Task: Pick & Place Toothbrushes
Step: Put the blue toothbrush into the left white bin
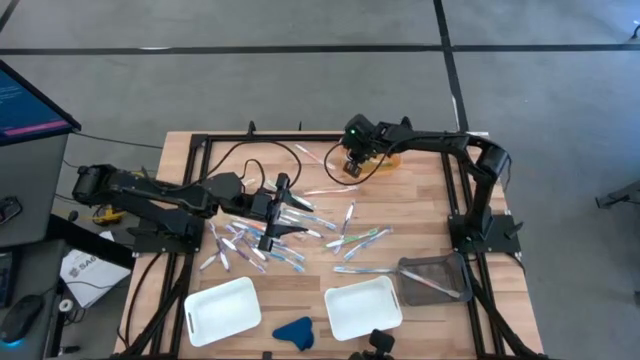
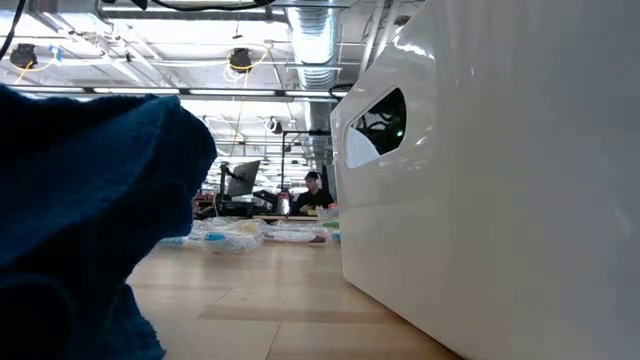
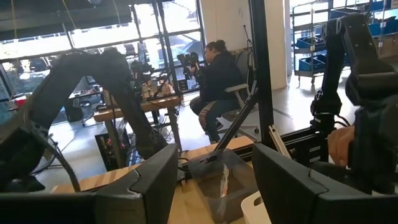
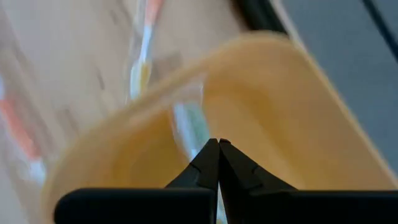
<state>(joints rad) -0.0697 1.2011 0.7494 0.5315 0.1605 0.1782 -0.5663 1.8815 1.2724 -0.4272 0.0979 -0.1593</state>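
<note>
Toothbrushes point(image 1: 290, 232) — scattered mid-table, far of two white trays point(image 1: 222, 310). Left gripper point(image 1: 272, 222) spread above the pile. Right gripper point(image 4: 217, 144) pressed together over the tan bowl point(image 4: 298, 99) near the far edge — bowl contents blurred.

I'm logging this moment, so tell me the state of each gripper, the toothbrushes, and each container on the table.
left gripper: open, over the scattered pile.
right gripper: shut, above the tan bowl.
toothbrushes: mostly loose on the table.
tan bowl: one toothbrush inside.
white trays: both empty.
clear bin: holds one or two toothbrushes.
</note>
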